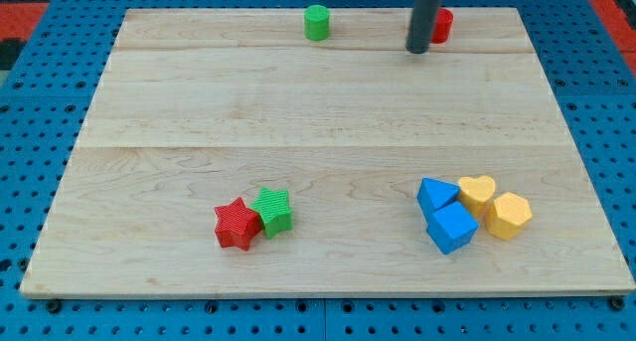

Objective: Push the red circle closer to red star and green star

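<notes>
My tip (417,50) is a bare rod with nothing to open or close, touching or just short of the red circle (441,25), which sits right behind it at the view's top. The red star (237,225) and green star (271,211) lie far toward bottom-left. Pushing from this side would likely drive the circle off the board (298,112).

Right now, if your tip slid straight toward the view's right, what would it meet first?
My tip would meet the red circle first; it sits just right of and partly behind the rod, seemingly touching or nearly so, though depth is unclear.
</notes>
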Available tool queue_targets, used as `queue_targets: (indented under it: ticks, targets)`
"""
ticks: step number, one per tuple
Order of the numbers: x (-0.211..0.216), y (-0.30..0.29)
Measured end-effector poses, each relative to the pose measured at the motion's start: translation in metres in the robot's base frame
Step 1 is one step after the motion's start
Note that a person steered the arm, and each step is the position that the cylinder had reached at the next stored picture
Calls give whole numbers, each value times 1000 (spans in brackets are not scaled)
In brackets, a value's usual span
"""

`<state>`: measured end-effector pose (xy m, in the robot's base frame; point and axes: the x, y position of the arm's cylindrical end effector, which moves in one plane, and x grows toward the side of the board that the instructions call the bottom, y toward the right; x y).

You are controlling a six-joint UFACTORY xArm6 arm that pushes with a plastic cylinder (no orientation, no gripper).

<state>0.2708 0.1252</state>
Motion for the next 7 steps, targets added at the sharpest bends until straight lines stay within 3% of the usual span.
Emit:
queue_targets:
  ticks: [1, 2, 3, 4, 5, 6, 7]
  targets:
    - [0, 58]
    - [-31, 128]
    - [-57, 113]
    - [-36, 8]
    - [-27, -45]
    - [-53, -47]
    - [-29, -81]
